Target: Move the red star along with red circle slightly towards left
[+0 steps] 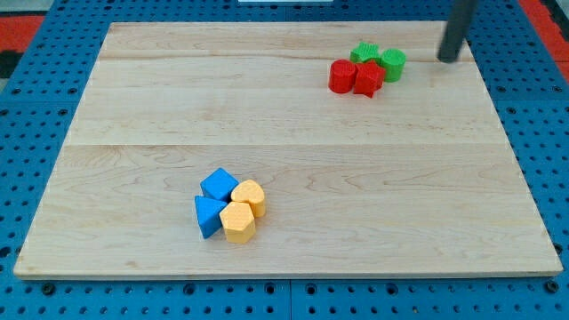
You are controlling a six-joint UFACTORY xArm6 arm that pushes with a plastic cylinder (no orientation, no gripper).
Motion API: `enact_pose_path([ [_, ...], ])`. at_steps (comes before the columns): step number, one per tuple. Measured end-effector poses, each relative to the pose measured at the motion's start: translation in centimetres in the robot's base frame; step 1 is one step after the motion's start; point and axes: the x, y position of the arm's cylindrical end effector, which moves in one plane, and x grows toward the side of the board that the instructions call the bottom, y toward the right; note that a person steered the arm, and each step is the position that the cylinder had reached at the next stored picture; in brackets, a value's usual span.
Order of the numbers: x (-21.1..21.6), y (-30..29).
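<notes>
The red star [368,78] and the red circle [341,76] sit side by side, touching, near the view's top right of the wooden board [284,124]. The circle is on the star's left. A green star [364,53] and a green circle [392,63] touch them from behind and from the right. My tip [447,59] stands on the board to the right of this cluster, apart from the green circle by a clear gap.
A second cluster lies at the view's lower left of centre: a blue cube [219,186], a blue triangle [208,216], a yellow hexagon [237,221] and another yellow block [250,196]. Blue pegboard surrounds the board.
</notes>
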Motion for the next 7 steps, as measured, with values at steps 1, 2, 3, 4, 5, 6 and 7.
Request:
enact_pose_path([
  [1, 3.4, -5.0],
  [2, 3.4, -10.9],
  [3, 3.2, -14.2],
  [4, 3.2, -14.2],
  [5, 3.2, -14.0],
  [6, 3.2, -13.4],
  [7, 3.2, -12.9],
])
